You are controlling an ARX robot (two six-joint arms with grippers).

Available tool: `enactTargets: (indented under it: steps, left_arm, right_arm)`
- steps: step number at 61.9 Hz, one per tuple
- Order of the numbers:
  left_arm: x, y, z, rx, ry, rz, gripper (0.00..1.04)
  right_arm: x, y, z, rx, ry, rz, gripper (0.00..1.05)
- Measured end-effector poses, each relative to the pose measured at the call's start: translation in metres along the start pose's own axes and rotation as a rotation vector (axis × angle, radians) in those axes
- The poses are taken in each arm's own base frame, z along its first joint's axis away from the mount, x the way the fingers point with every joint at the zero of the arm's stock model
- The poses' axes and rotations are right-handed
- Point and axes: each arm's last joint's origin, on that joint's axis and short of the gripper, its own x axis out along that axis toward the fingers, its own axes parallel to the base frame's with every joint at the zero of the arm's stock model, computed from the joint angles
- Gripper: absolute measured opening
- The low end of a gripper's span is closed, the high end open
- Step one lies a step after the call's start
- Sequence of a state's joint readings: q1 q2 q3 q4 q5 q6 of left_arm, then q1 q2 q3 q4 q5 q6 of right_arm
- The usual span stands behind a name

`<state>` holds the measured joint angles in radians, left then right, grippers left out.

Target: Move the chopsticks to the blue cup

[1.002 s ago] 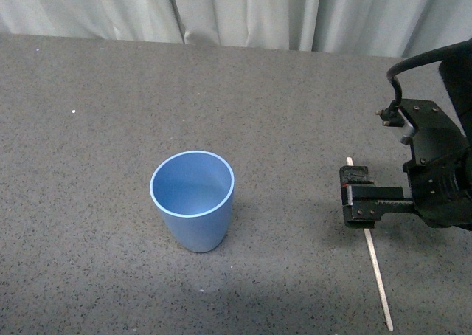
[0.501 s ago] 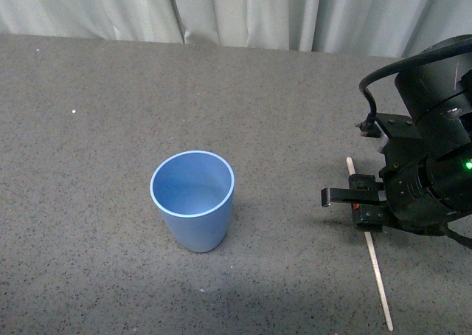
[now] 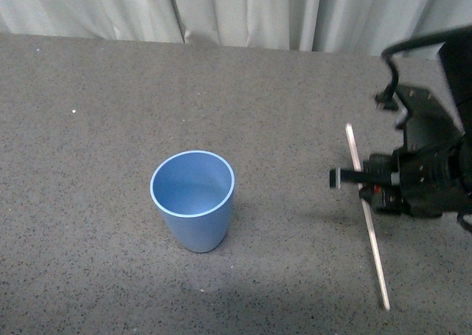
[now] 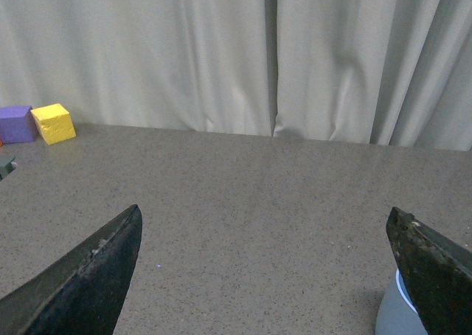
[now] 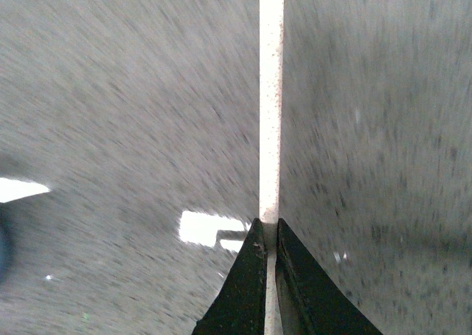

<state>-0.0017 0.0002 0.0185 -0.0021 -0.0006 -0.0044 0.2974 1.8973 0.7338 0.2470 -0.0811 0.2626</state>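
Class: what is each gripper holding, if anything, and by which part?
Right gripper pinches the chopstick on its shaft, nearer the far end. Left gripper holds nothing.

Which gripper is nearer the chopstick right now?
Right. The right gripper is shut on the chopstick partway along it. The left gripper is open, outside the front view, its camera catching just an edge of the blue cup.

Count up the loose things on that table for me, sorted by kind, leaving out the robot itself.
Cups: 1, a blue cup
Chopsticks: 1, a pale chopstick
Cubes: 2, a yellow cube and a purple cube
Total: 4
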Motion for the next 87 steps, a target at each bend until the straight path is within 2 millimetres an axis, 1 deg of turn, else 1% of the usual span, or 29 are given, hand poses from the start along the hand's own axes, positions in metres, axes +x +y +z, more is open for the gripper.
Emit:
enactTargets:
  steps: [3, 6, 8, 13, 18, 24, 30, 38, 46, 58, 69, 72, 77, 78, 82, 83, 87]
  left_arm:
    - [0.0, 0.0, 0.0, 0.0, 0.0, 0.0, 0.98]
    - [0.0, 0.0, 0.0, 0.0, 0.0, 0.0, 0.98]
    - [0.0, 0.0, 0.0, 0.0, 0.0, 0.0, 0.98]
    - [0.0, 0.0, 0.0, 0.0, 0.0, 0.0, 0.98]
    - [0.0, 0.0, 0.0, 0.0, 0.0, 0.0, 0.98]
    - [0.0, 0.0, 0.0, 0.0, 0.0, 0.0, 0.98]
    - [0.0, 0.0, 0.0, 0.0, 0.0, 0.0, 0.98]
    - [0.0, 0.0, 0.0, 0.0, 0.0, 0.0, 0.98]
    - [0.0, 0.0, 0.0, 0.0, 0.0, 0.0, 0.98]
    - [0.0, 0.0, 0.0, 0.0, 0.0, 0.0, 0.98]
    - [0.0, 0.0, 0.0, 0.0, 0.0, 0.0, 0.98]
    - [0.0, 0.0, 0.0, 0.0, 0.0, 0.0, 0.98]
    - [0.0, 0.0, 0.0, 0.0, 0.0, 0.0, 0.98]
    - [0.0, 0.0, 0.0, 0.0, 0.0, 0.0, 0.98]
    - [0.0, 0.0, 0.0, 0.0, 0.0, 0.0, 0.98]
    - [0.0, 0.0, 0.0, 0.0, 0.0, 0.0, 0.98]
    - [0.0, 0.0, 0.0, 0.0, 0.0, 0.0, 0.98]
  right_arm:
    - [-0.013, 0.007, 0.009, -0.038, -0.111, 0.034, 0.01]
    - [-0.029, 0.017, 0.021, -0.1, -0.266, 0.07, 0.01]
    - [-0.035, 0.022, 0.025, -0.135, -0.328, 0.081, 0.01]
    - [-0.054, 0.041, 0.038, -0.217, -0.541, 0.183, 0.01]
    - [-0.064, 0.059, 0.043, -0.304, -0.703, 0.282, 0.01]
    - [-0.068, 0.077, 0.042, -0.387, -0.806, 0.409, 0.01]
    - [-0.065, 0.091, 0.037, -0.437, -0.81, 0.489, 0.01]
    - [-0.052, 0.115, 0.029, -0.492, -0.752, 0.609, 0.01]
    - [-0.041, 0.125, 0.025, -0.499, -0.717, 0.643, 0.01]
    - [-0.024, 0.122, 0.015, -0.482, -0.619, 0.637, 0.01]
    - [-0.016, 0.118, 0.004, -0.488, -0.536, 0.642, 0.02]
    - [-0.016, 0.118, 0.004, -0.49, -0.53, 0.644, 0.08]
    - [-0.016, 0.116, 0.004, -0.489, -0.525, 0.649, 0.28]
    - [-0.017, 0.116, 0.005, -0.487, -0.527, 0.648, 0.33]
    - [-0.021, 0.114, 0.007, -0.483, -0.534, 0.651, 0.47]
    - [-0.023, 0.113, 0.008, -0.482, -0.539, 0.653, 0.53]
    - [-0.028, 0.111, 0.009, -0.479, -0.546, 0.652, 0.63]
